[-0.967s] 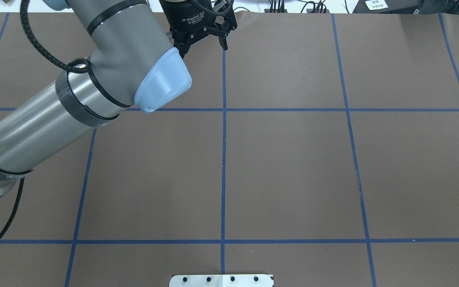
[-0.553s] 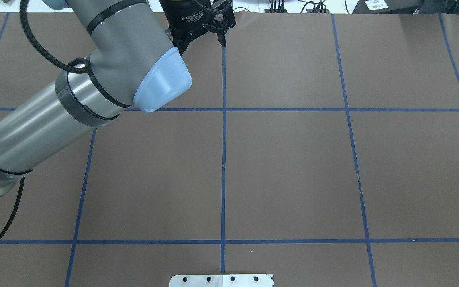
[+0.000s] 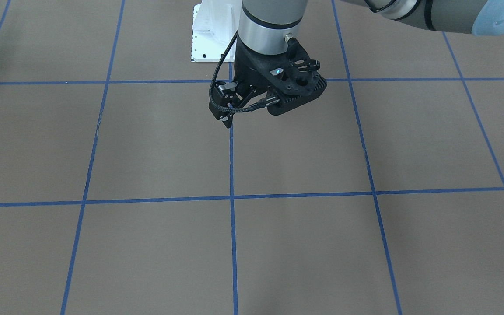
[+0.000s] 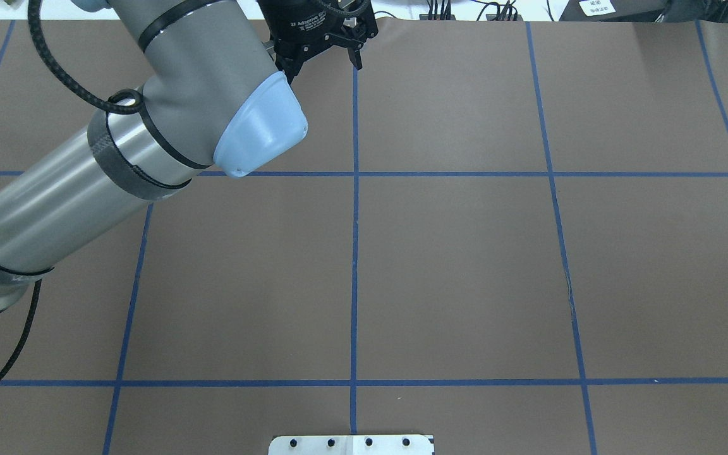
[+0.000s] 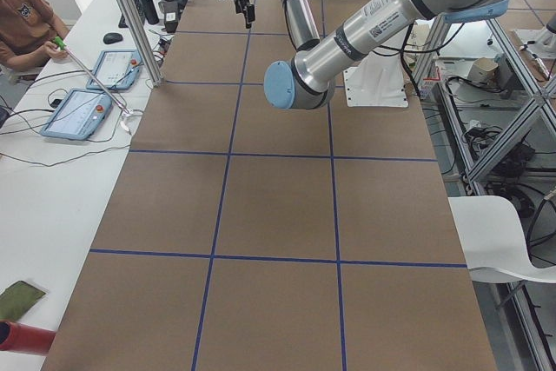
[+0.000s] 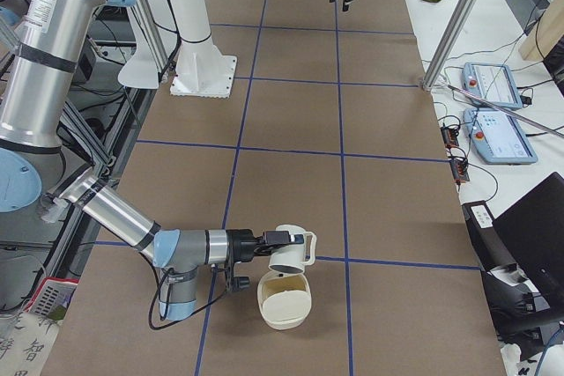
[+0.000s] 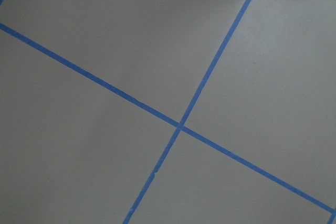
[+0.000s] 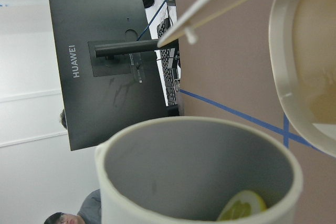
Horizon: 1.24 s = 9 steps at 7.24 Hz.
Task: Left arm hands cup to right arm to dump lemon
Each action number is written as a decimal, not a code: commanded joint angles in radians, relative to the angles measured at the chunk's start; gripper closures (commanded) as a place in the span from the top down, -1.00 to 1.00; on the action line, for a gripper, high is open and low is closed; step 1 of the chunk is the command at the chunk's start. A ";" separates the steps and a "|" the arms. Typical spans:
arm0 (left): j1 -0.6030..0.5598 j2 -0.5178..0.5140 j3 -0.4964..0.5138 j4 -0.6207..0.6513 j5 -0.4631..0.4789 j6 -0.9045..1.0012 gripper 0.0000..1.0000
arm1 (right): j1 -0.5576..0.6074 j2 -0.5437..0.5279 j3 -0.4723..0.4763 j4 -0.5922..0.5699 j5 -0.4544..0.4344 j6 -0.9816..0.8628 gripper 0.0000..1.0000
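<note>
Dumping is in hand: the cup (image 6: 295, 251) sits tilted at the right gripper (image 6: 273, 243), grip state unclear, just above a bowl (image 6: 284, 301). The lemon (image 8: 242, 205) lies inside the cup. The left gripper (image 4: 324, 62) hangs spread, empty. Next, probably more tilt.

brown table cover (image 4: 465, 253), marked into squares by blue tape lines (image 4: 354, 253). a white bench (image 5: 52, 215) runs along one long side of the table and carries two tablets (image 5: 82, 115), loose cables and a black monitor (image 8: 105, 61) lettered "huawei". aluminium posts (image 5: 130, 15) stand at the bench edge. white wall (image 8: 26, 24) behind the monitor. white chair (image 5: 504, 232) beside metal frame racks (image 5: 469, 102) on the other side. light even, shadows soft.
</note>
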 commanded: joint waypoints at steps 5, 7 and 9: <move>0.001 -0.031 -0.040 0.070 0.079 0.001 1.00 | 0.064 0.025 -0.040 0.026 0.000 0.329 -0.49; 0.007 -0.033 -0.078 0.095 0.116 0.002 1.00 | 0.064 0.031 -0.042 0.026 0.000 0.386 -0.49; 0.015 -0.036 -0.078 0.096 0.121 0.002 1.00 | 0.066 0.031 -0.040 0.040 -0.001 0.441 -0.49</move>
